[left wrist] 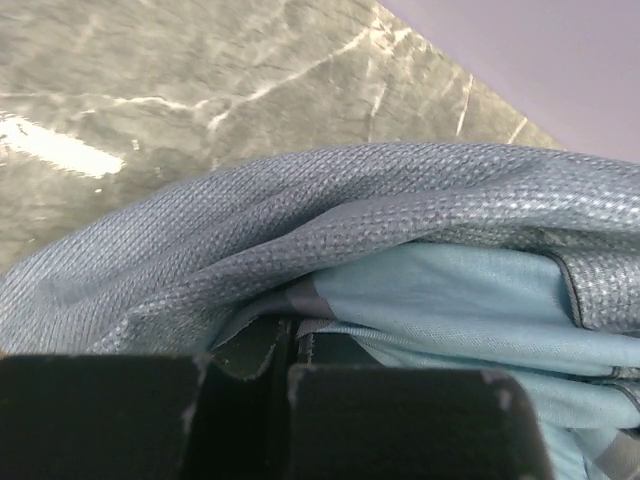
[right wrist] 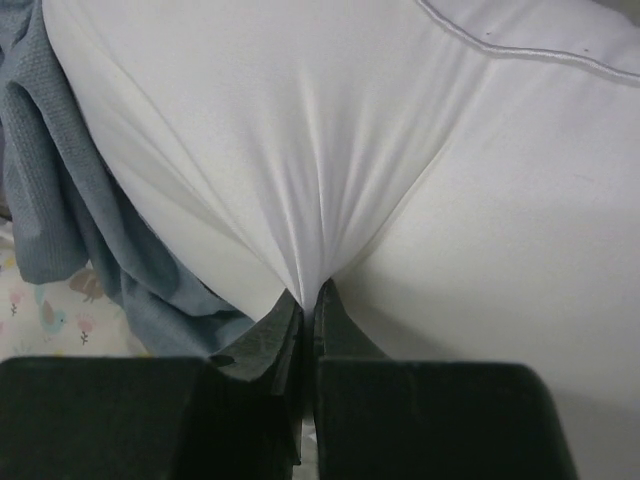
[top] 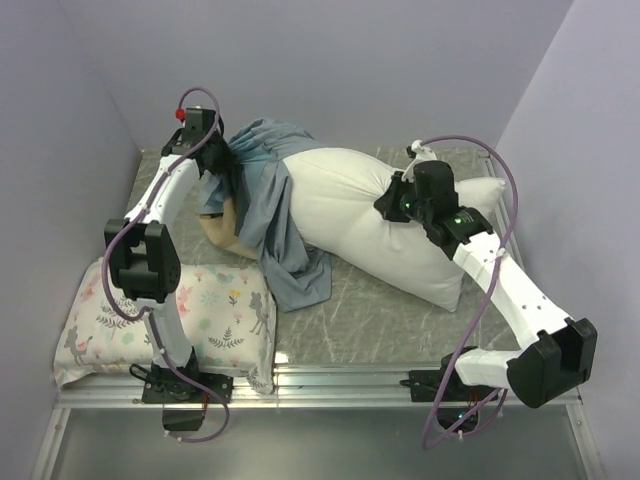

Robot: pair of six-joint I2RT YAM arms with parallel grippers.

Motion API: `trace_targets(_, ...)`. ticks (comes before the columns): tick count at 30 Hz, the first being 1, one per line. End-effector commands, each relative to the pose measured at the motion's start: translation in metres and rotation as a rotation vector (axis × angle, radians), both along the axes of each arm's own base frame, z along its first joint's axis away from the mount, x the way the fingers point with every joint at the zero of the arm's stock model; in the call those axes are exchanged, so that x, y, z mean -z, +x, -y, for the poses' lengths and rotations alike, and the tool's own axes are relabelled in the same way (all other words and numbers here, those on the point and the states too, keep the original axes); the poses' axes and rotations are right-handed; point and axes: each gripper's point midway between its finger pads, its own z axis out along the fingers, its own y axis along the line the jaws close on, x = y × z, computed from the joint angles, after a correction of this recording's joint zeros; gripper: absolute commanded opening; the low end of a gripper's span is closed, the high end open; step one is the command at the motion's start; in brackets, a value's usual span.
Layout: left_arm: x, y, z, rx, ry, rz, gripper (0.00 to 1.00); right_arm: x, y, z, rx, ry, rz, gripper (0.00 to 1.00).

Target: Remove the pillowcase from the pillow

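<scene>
the overhead view gives the whole layout: the big plump plain white pillow (top: 345,215) lies across the middle of the frame, its long axis slanting from upper left down to lower right. the soft slate-blue cloth pillowcase (top: 265,210) is bunched over its left end only, with a loose flap trailing down-frame onto the grey marbled table top (top: 370,310). most of the pillow is bare.

the wrist views add what the overhead can't. in the left one, the left gripper (left wrist: 290,350) has its fingers pressed together on a fold of the pillowcase, coarse woven face on top and paler smooth layers under it. in the right one, the right gripper (right wrist: 308,300) is pinching a pucker of the pillow's white fabric, with creases fanning up from the nip and a piped seam across the upper right. the blue cloth hangs at that frame's left edge.

room-wise, lavender walls (top: 330,60) close in at the top and both sides, and the pillow's right corner sits near the right wall. a small white cushion printed with flowers and deer (top: 215,315) fills the lower left. the open table is lower middle, between that cushion and the right arm.
</scene>
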Motion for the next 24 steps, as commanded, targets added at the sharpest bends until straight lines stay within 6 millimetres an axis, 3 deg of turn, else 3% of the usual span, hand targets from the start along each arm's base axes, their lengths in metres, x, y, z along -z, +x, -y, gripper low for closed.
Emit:
trace_targets(1, -0.023, 0.028, -0.131, -0.307, 0.207, 0.092, 0.0, -0.06, 0.01, 0.066, 0.228, -0.065, 0.147, 0.0)
trace_targets(3, -0.029, 0.037, -0.115, -0.213, 0.181, 0.112, 0.02, -0.058, 0.013, 0.065, 0.226, -0.062, 0.145, 0.0)
trace_targets(6, -0.047, 0.037, -0.083, -0.082, 0.12, 0.162, 0.32, -0.041, 0.025, 0.059, 0.214, -0.077, 0.1, 0.0)
trace_targets(7, -0.054, 0.035, -0.069, -0.056, 0.127, 0.176, 0.49, -0.028, 0.031, 0.057, 0.213, -0.087, 0.07, 0.0)
trace_targets(8, -0.076, 0.027, -0.068, -0.06, 0.142, 0.211, 0.71, -0.023, 0.035, 0.056, 0.214, -0.09, 0.064, 0.0)
trace_targets(10, -0.086, 0.011, -0.03, 0.006, 0.181, 0.228, 0.8, -0.005, 0.043, 0.058, 0.229, -0.114, 0.036, 0.0)
trace_targets(11, -0.108, -0.003, -0.021, 0.015, 0.18, 0.266, 0.85, -0.001, 0.046, 0.057, 0.233, -0.12, 0.029, 0.0)
trace_targets(12, -0.1, -0.014, 0.0, 0.06, 0.165, 0.259, 0.86, 0.002, 0.049, 0.06, 0.242, -0.13, 0.023, 0.0)
trace_targets(14, -0.115, -0.038, 0.022, 0.098, 0.155, 0.294, 0.89, 0.011, 0.055, 0.058, 0.241, -0.142, 0.002, 0.05)
trace_targets(15, -0.096, -0.053, 0.048, 0.156, 0.162, 0.26, 0.89, 0.013, 0.06, 0.056, 0.238, -0.149, -0.004, 0.08)
trace_targets(17, -0.087, -0.07, 0.066, 0.178, 0.171, 0.246, 0.9, 0.013, 0.065, 0.056, 0.241, -0.157, -0.007, 0.19)
trace_targets(18, -0.067, -0.081, 0.084, 0.215, 0.182, 0.208, 0.9, 0.008, 0.069, 0.056, 0.246, -0.162, 0.003, 0.25)
trace_targets(19, -0.06, -0.087, 0.089, 0.214, 0.192, 0.192, 0.9, 0.013, 0.071, 0.056, 0.246, -0.174, -0.016, 0.3)
trace_targets(20, -0.057, -0.089, 0.091, 0.202, 0.199, 0.201, 0.91, 0.012, 0.074, 0.057, 0.251, -0.181, -0.015, 0.42)
trace_targets(21, -0.043, -0.094, 0.095, 0.21, 0.198, 0.175, 0.91, 0.007, 0.077, 0.057, 0.257, -0.185, -0.006, 0.48)
trace_targets(23, -0.041, -0.096, 0.107, 0.238, 0.162, 0.19, 0.91, 0.003, 0.078, 0.058, 0.261, -0.198, -0.004, 0.62)
trace_targets(24, -0.03, -0.1, 0.112, 0.258, 0.15, 0.176, 0.91, -0.005, 0.078, 0.057, 0.264, -0.202, 0.013, 0.66)
